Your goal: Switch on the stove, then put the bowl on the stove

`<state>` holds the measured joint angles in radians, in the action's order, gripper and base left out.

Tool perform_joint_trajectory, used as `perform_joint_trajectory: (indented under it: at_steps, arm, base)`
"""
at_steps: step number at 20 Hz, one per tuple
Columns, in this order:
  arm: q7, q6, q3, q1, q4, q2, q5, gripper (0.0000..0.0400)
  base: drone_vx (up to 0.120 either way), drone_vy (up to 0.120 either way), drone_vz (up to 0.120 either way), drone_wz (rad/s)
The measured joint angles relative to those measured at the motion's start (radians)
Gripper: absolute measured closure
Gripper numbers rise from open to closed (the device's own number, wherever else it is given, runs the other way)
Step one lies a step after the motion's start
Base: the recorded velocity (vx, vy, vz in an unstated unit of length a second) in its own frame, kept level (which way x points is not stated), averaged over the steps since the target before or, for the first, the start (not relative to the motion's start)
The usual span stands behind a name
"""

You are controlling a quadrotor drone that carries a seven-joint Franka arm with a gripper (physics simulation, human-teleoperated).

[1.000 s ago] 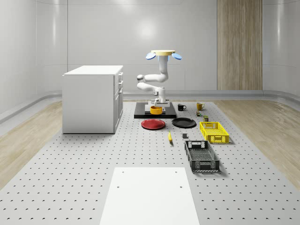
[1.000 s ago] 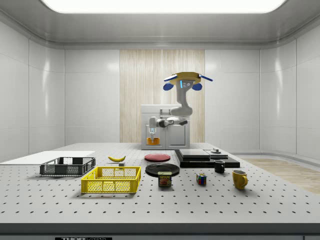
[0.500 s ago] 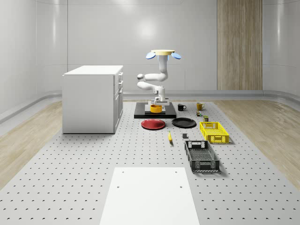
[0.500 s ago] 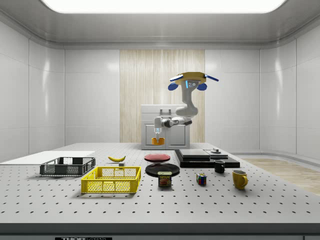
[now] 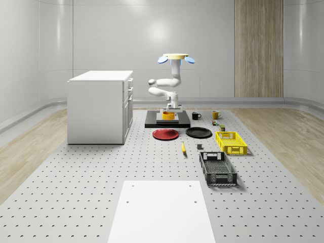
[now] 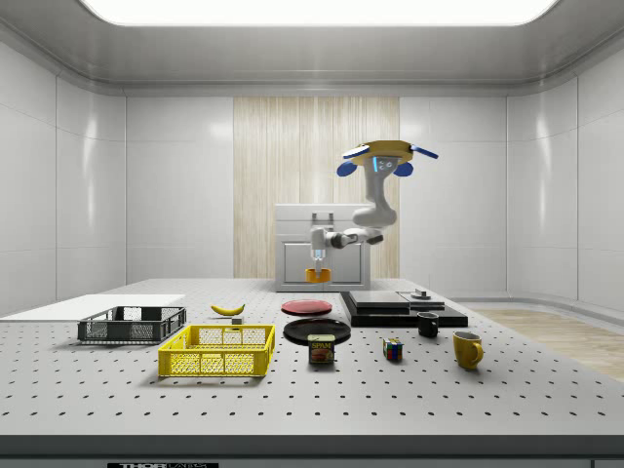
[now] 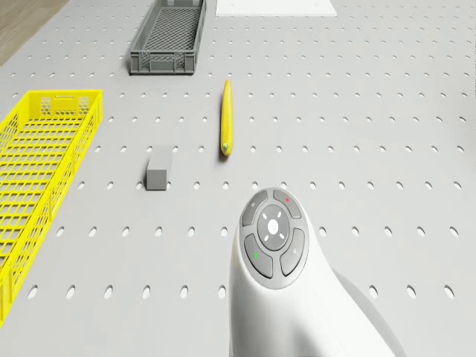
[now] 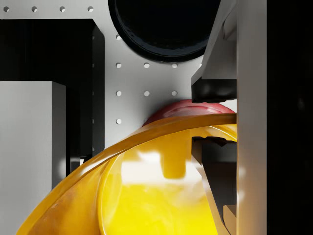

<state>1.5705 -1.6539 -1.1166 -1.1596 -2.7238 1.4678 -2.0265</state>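
The orange bowl (image 5: 168,115) (image 6: 318,276) hangs in the air, with my gripper (image 5: 169,110) (image 6: 318,261) shut on its rim. In the wrist view one fingertip (image 8: 213,89) sits outside the bowl (image 8: 146,191) wall and the other inside. The black stove (image 5: 167,121) (image 6: 402,308) lies flat on the table. In the side view the bowl is just left of the stove's near end and a little higher than its top, over the red plate (image 6: 307,306) (image 8: 182,108). The drone (image 5: 175,57) (image 6: 387,154) hovers high above the stove.
A black plate (image 5: 198,132) lies beside the red plate (image 5: 165,134). A white cabinet (image 5: 100,106) stands at the whole-scene view's left. A yellow basket (image 5: 231,142), a dark basket (image 5: 217,168), a banana (image 5: 183,148), two mugs (image 5: 196,116) and a white mat (image 5: 162,210) share the table.
The drone and arm have moved toward the side view's right, carrying the bowl closer to the stove. The bowl stays in the gripper at about the same height.
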Motion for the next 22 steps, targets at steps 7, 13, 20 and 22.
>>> perform_joint_trajectory:
  at_steps: [7, 13, 20, 22]
  arm:
    - [0.000, -0.001, 0.000, 0.000, 0.000, 0.001, 0.000, 0.0300]
    - [0.000, -0.001, 0.000, -0.001, 0.000, 0.001, 0.001, 0.0300]
    - [0.001, -0.001, 0.000, -0.001, 0.000, 0.002, 0.001, 0.0300]
    - [0.001, -0.002, 0.000, -0.001, 0.000, 0.002, 0.001, 0.0300]
  base:
    - [-0.120, 0.000, 0.000, 0.000]
    - [-0.120, 0.000, 0.000, 0.000]
    - [-0.120, 0.000, 0.000, 0.000]
    - [-0.120, 0.000, 0.000, 0.000]
